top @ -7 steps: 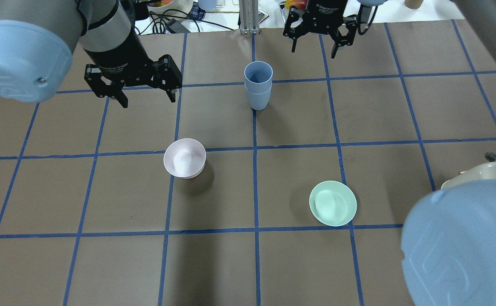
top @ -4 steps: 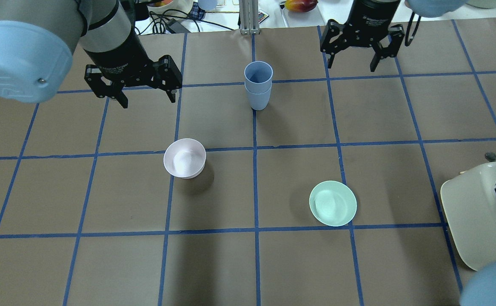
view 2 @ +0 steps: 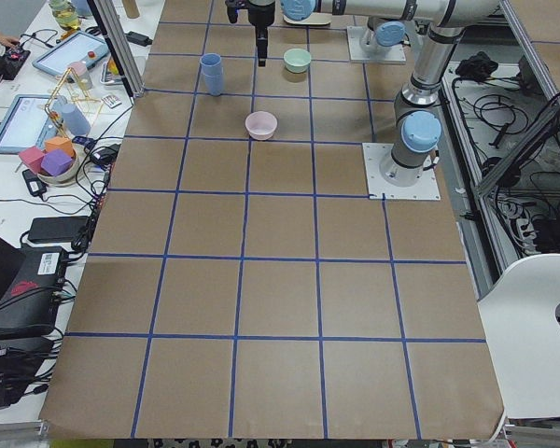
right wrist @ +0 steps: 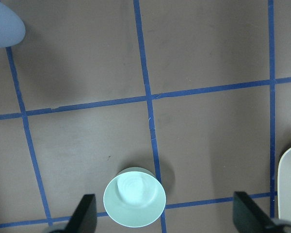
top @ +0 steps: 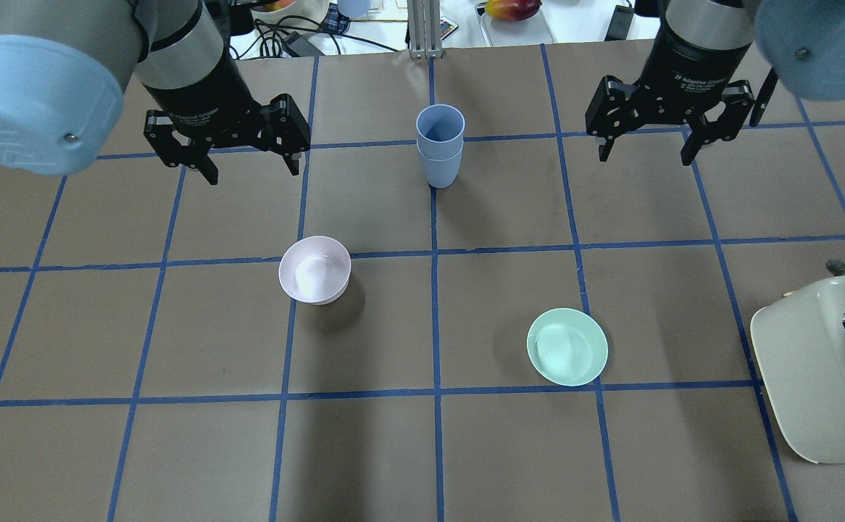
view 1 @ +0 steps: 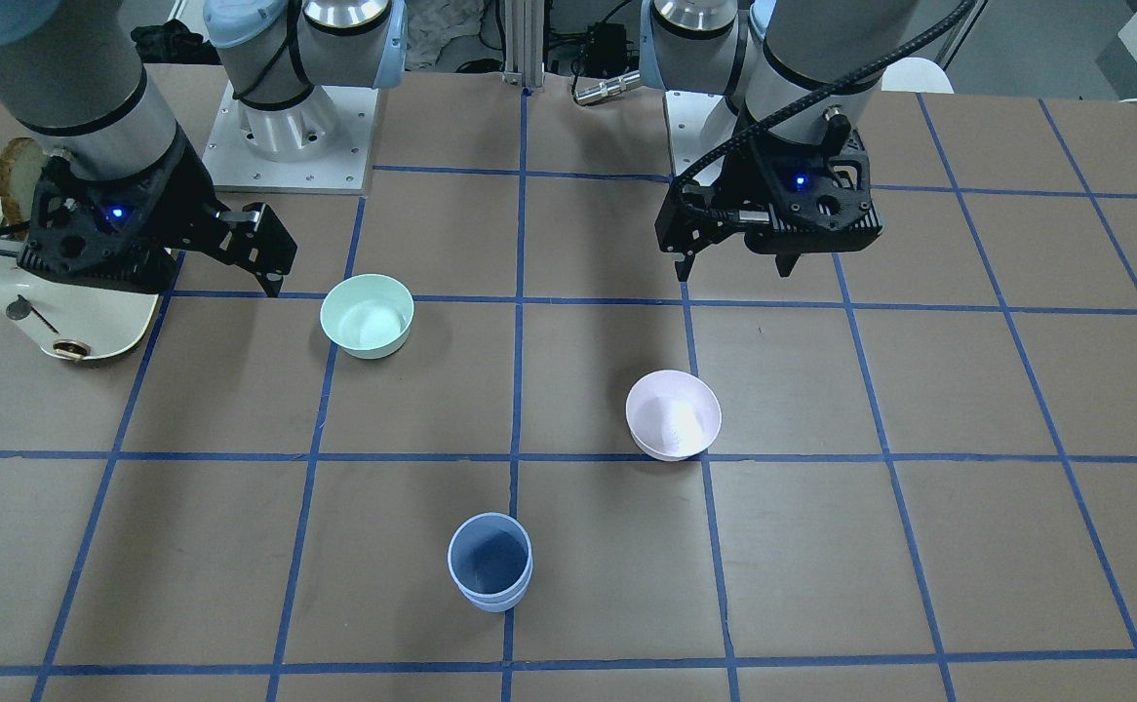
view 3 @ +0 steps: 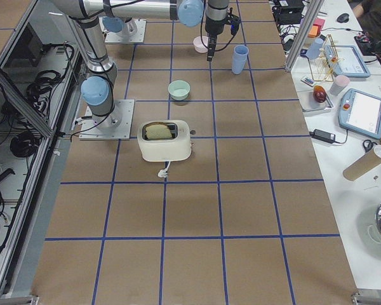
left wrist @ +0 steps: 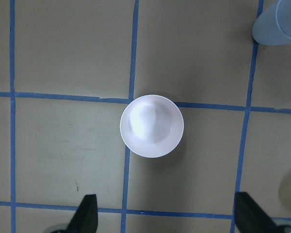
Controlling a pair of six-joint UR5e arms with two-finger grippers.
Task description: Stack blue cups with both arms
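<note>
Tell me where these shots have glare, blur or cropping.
Overhead exterior: glare whitens the insides of the pale pink plastic bowl and the mint-green plastic bowl; the left arm's light blue joint cap looms large and soft-edged at the top left. Left wrist-mounted: the stacked periwinkle-blue plastic cups are cut off by the top right corner.

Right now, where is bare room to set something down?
Bare: the robot-side strip past the pink bowl and mint bowl; the gap between them; the far row, either side of the blue cups. Crowded: around the toaster.
</note>
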